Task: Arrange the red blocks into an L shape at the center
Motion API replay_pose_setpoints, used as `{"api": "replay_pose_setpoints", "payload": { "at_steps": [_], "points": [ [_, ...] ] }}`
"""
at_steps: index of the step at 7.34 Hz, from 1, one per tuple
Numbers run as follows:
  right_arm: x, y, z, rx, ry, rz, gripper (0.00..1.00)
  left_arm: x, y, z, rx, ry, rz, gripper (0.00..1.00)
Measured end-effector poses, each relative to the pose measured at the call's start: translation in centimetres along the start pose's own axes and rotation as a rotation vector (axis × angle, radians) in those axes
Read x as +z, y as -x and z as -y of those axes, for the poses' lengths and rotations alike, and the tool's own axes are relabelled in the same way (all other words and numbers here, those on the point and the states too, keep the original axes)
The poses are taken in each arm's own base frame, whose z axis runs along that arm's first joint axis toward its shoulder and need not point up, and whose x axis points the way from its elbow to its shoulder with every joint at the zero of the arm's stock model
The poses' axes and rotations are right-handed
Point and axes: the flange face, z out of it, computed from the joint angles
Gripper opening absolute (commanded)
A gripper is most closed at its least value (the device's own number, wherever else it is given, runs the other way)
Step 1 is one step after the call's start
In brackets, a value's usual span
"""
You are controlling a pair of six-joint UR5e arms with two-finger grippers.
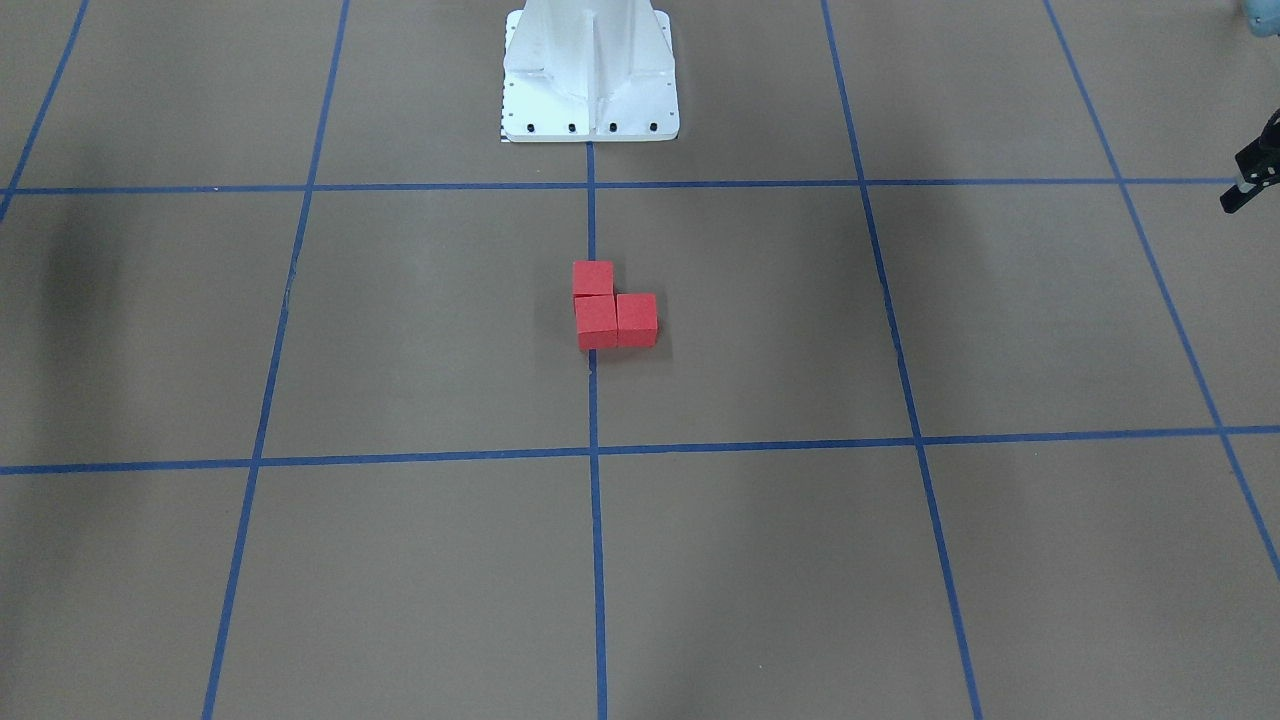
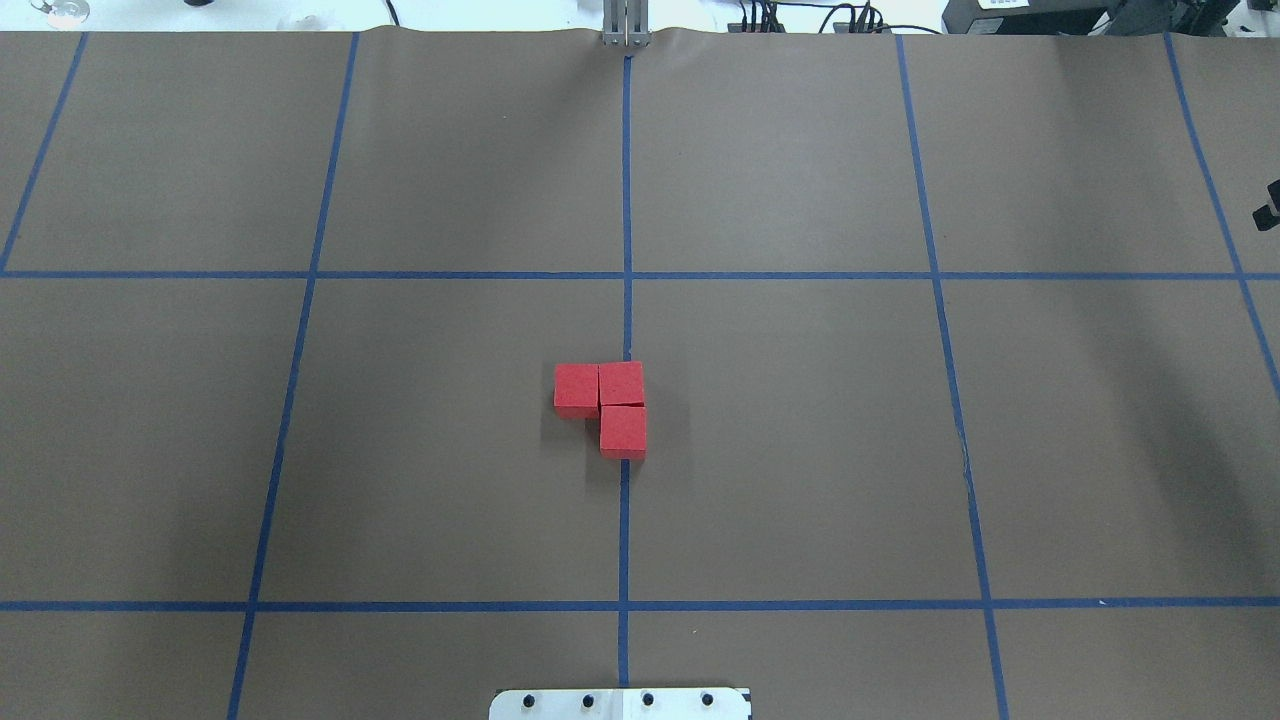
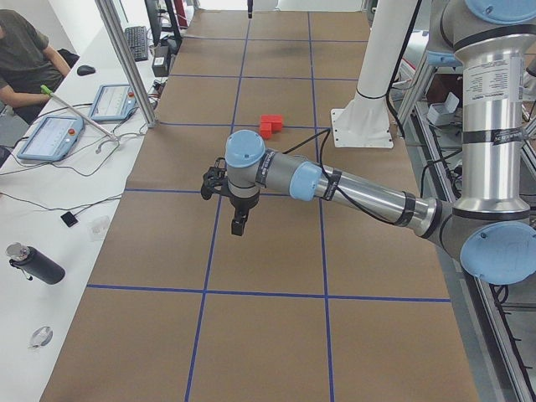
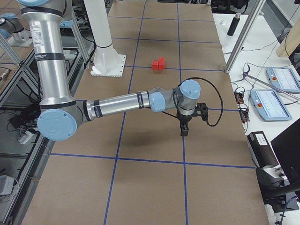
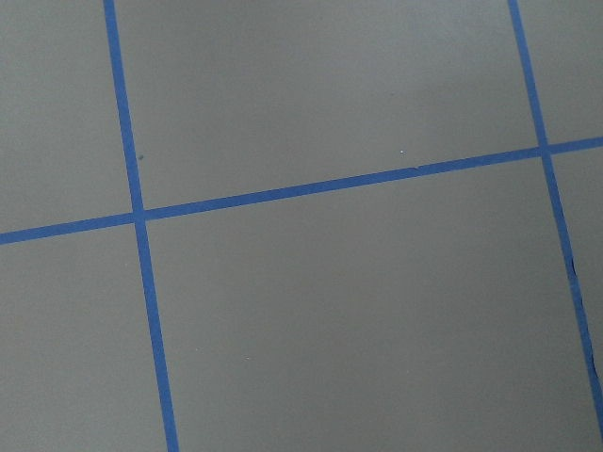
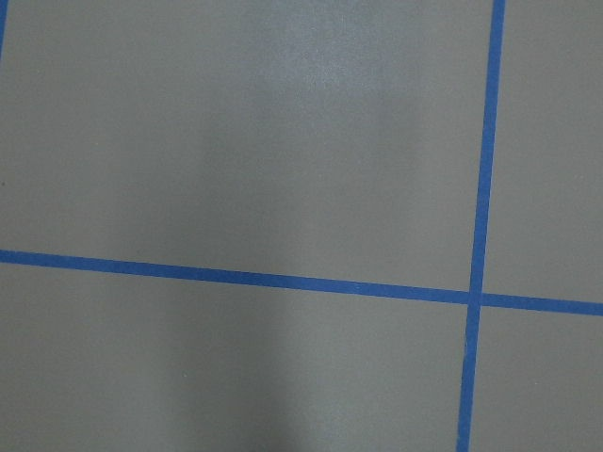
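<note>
You have the red blocks (image 2: 621,385) touching in an L on the centre line (image 2: 626,200), legs equal: one points to the robot's left, one toward the base (image 2: 620,703). The left gripper (image 3: 239,226) and right gripper (image 4: 183,131) hang well apart from them, too small to tell whether their jaws are spread.

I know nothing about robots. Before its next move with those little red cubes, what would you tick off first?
1. Three small matte red cubes form an L: ok.
2. Cubes lie flat with no visible gaps between them: ok.
3. L sits at the table's centre, on the middle blue tape line: ok.
4. Left gripper is well clear of the cubes: ok.
5. Right gripper is well clear of the cubes: ok.
6. Whether either gripper is open or shut: cannot tell.
</note>
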Motion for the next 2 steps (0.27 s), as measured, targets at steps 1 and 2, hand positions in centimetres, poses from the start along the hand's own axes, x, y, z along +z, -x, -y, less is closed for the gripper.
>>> {"api": "replay_pose_setpoints", "payload": {
  "at_steps": [1,2],
  "points": [
    [0.08,-0.20,-0.19,0.007,0.005,0.013,1.00,0.05,0.00,0.03,0.001,0.001,-0.002,1.00],
    [0.16,-0.31,-0.30,0.011,0.009,0.020,1.00,0.03,-0.05,0.08,0.004,-0.001,-0.005,1.00]
  ]
}}
